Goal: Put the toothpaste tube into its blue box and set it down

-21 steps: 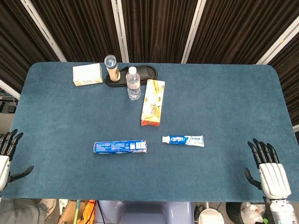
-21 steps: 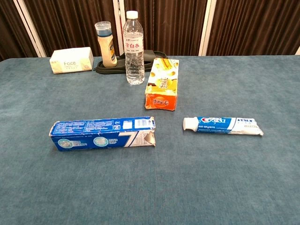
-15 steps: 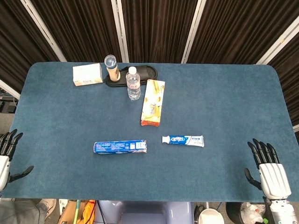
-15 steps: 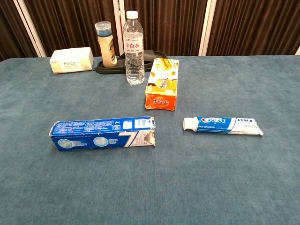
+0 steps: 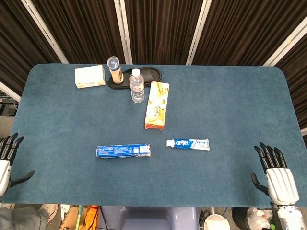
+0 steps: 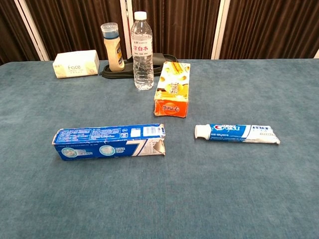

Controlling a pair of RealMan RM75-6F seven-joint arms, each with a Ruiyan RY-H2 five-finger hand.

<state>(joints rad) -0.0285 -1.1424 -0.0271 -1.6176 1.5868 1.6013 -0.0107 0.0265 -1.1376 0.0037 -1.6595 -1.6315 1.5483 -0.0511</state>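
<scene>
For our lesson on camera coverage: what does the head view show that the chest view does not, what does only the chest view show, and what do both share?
Only the head view shows the left hand and right hand, both open at the table's near corners, and the table's full outline.

Only the chest view shows the blue box's torn open end facing the toothpaste tube, plus readable labels.

Both show box, tube, water bottle, orange snack box, tissue pack, tan bottle and black slipper.

Nothing has visibly changed since the earlier pictures. The left hand [image 5: 6, 160] at the lower left edge and the right hand [image 5: 277, 178] at the lower right show no shift, and no object on the table has moved.
</scene>
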